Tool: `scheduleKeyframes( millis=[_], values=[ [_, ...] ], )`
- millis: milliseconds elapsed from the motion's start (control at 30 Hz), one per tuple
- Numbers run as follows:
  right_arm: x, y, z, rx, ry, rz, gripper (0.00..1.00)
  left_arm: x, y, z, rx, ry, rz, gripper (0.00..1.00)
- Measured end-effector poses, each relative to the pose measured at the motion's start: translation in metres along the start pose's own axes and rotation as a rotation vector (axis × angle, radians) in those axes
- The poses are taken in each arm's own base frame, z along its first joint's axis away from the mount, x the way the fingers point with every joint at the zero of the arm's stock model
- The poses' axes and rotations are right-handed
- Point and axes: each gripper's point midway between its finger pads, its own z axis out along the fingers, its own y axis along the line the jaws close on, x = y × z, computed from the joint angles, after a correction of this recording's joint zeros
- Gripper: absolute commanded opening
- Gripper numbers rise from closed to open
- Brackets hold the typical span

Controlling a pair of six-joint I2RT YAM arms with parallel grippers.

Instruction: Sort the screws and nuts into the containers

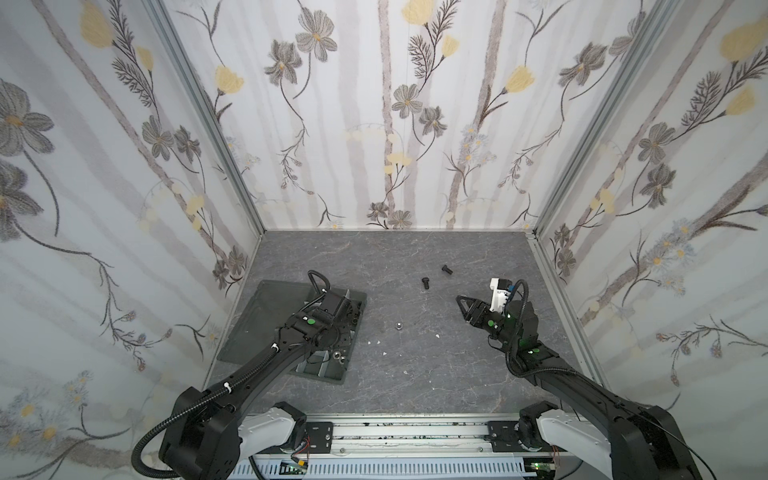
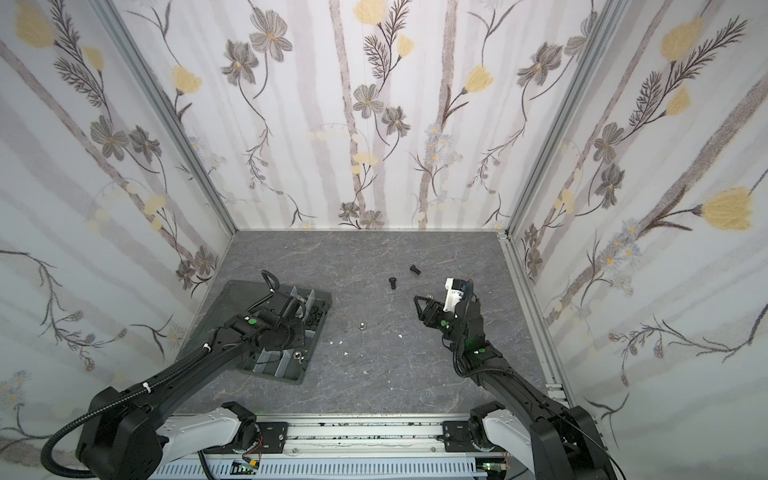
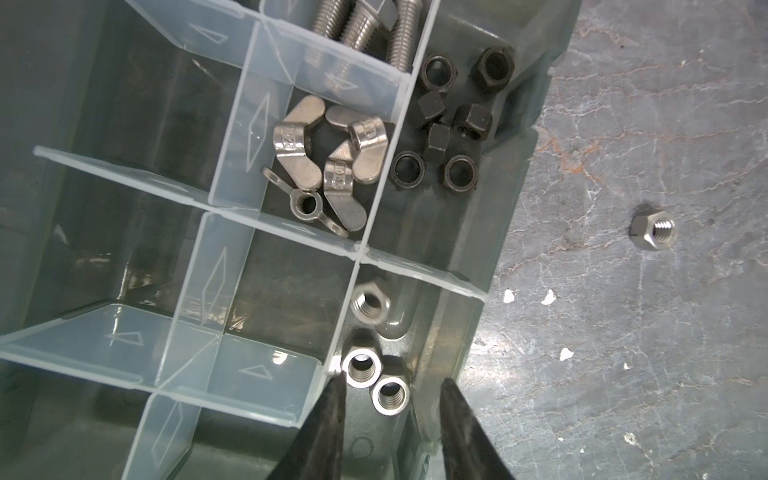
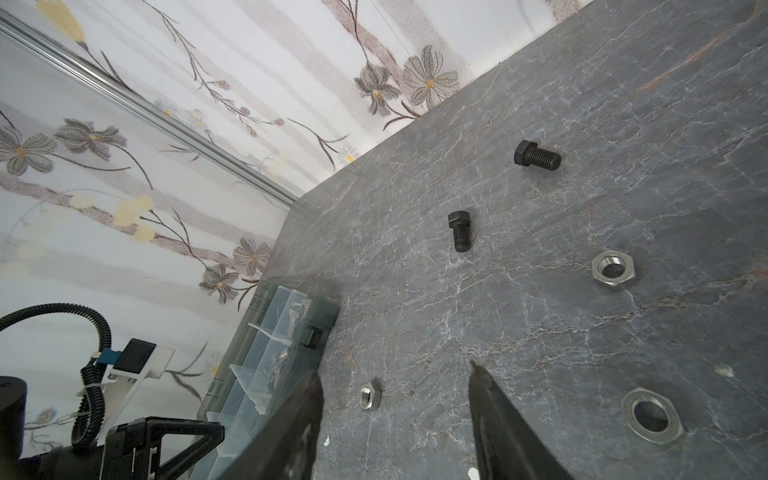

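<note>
Hovering over tray's (image 3: pixel 486 216) edge compartment (image 3: pixel 415 332): left pincer (image 3: pixel 390 384) narrowly parted, empty, silver nuts (image 3: pixel 361 368) lying beneath. Right pincer (image 4: pixel 392 370) wide, empty, over open table (image 4: pixel 623 124); nearer black screw (image 4: pixel 460 230) ahead, shank pointing back toward it.

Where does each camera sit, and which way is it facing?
Top views: high above the robot's base, looking down over the table; left arm over the tray, right arm near two black screws.
Left wrist: on the left arm, looking down into the tray's compartments; its fingers show.
Right wrist: on the right arm, looking low across the table; its fingers show.
Shared: both wrist views catch the tray and a loose silver nut.
</note>
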Motion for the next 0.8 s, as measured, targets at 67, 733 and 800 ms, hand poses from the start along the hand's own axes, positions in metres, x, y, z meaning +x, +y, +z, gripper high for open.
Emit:
scheduleKeyframes(
  millis=[67,733,800],
  values=[
    [0.002,0.002,0.007,-0.003,0.028,-0.003,0.6,-0.002,-0.003,-0.005,0.021,-0.013,-0.002,0.46],
    [0.09,0.056,0.076,0.089,0.43,-0.294,0.49,-0.074,-0.041,-0.11,0.289,-0.434,0.063,0.73],
    [0.096,0.053,0.081,0.125,0.453,-0.322,0.49,-0.079,-0.042,-0.12,0.31,-0.486,0.069,0.75]
  ],
)
